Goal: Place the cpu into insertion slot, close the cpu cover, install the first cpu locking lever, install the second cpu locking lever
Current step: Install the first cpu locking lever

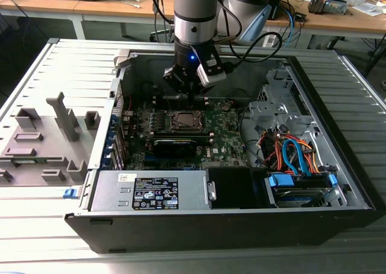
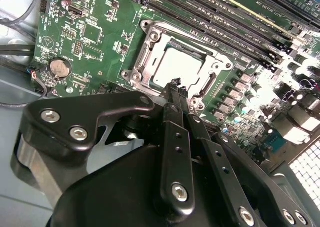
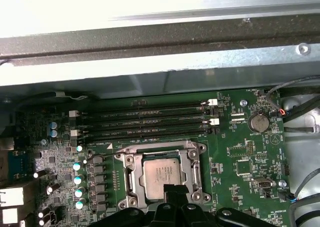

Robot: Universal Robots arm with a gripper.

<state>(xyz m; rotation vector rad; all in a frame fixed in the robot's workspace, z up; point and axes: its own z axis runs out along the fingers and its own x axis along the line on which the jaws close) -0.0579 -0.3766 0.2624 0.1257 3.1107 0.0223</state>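
In the second wrist view, the near edge of the insertion slot [image 2: 150,62] is covered by the hand [image 2: 176,83], and the hand's body is cut off by the picture's edge. In the first wrist view, the lower rim of the cpu [image 3: 161,173] is hidden likewise. In the exterior view, the cpu cover can be made out.

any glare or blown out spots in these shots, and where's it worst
In the second wrist view the cpu glares near white and a washed-out patch sits at the board's edge; in the first wrist view the case wall is overexposed; in the exterior view lighting is uneven, the gripper shading the insertion slot.
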